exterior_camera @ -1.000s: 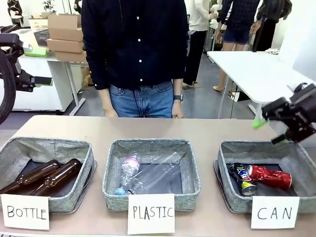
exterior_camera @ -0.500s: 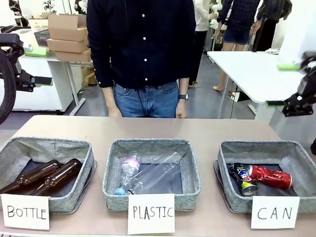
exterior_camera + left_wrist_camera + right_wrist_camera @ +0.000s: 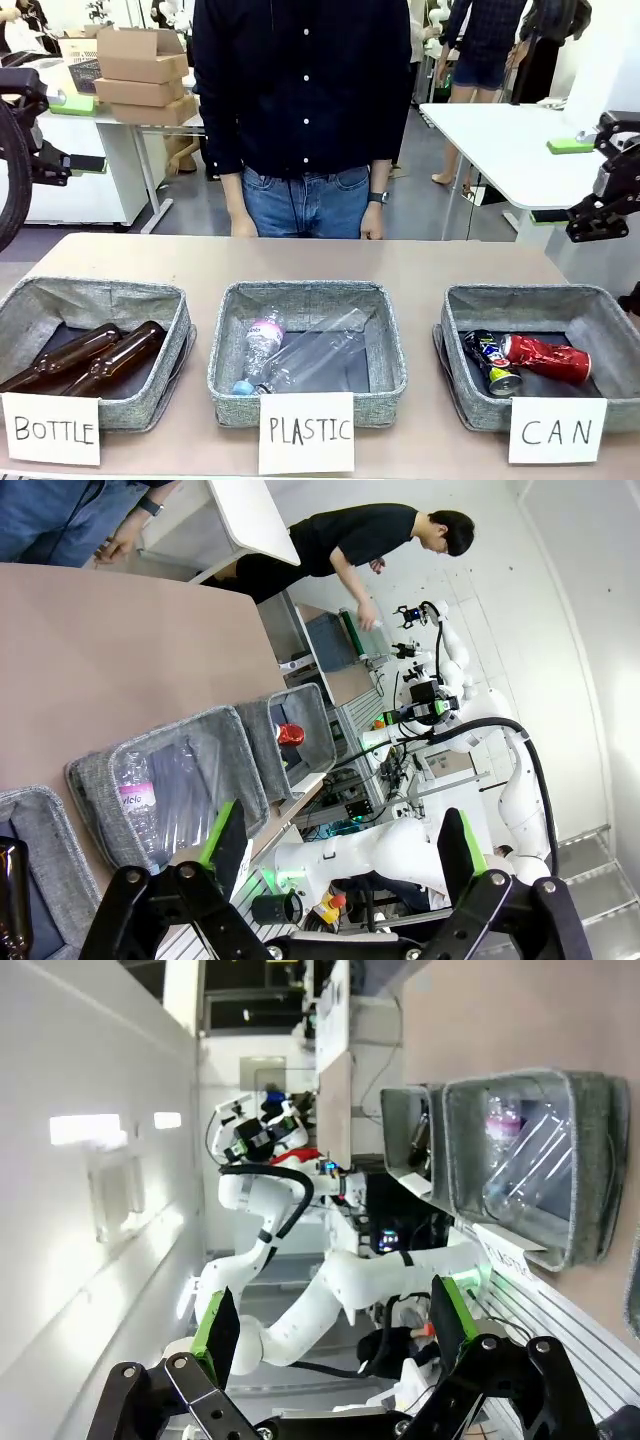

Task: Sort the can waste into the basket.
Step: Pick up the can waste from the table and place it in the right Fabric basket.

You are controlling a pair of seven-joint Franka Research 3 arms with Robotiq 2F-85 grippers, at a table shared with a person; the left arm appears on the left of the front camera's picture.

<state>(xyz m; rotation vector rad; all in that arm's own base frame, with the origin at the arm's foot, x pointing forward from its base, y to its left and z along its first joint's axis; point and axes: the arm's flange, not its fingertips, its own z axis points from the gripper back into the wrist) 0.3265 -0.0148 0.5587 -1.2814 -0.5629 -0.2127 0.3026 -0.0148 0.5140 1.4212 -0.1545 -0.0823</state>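
Looking across, front view: three grey fabric rectangular baskets stand in a row on the tan desk (image 3: 420, 262), each with a white handwritten sign before it.
Can basket: the grey fabric basket behind the "CAN" sign (image 3: 535, 300) is the right-hand one; inside lie the dented shiny red can (image 3: 546, 359) and, touching its left end, the dark blue and silver can (image 3: 491, 362).
Other baskets: the middle one holds clear plastic bottles (image 3: 300, 355), the left one two brown glass bottles (image 3: 85, 358).
Right gripper (image 3: 590, 178): raised at the right edge, above and behind the can basket, its green-padded fingers spread wide and holding nothing.
Person: in a dark shirt (image 3: 300, 85) at the far side, hands hanging at the desk edge.
Left wrist view: the left gripper (image 3: 340, 855) has fingers wide apart and empty; the red can shows in the farthest basket.
Right wrist view: fingers (image 3: 218, 1332) wide apart and empty, the plastic-bottle basket (image 3: 590, 1170) at right.
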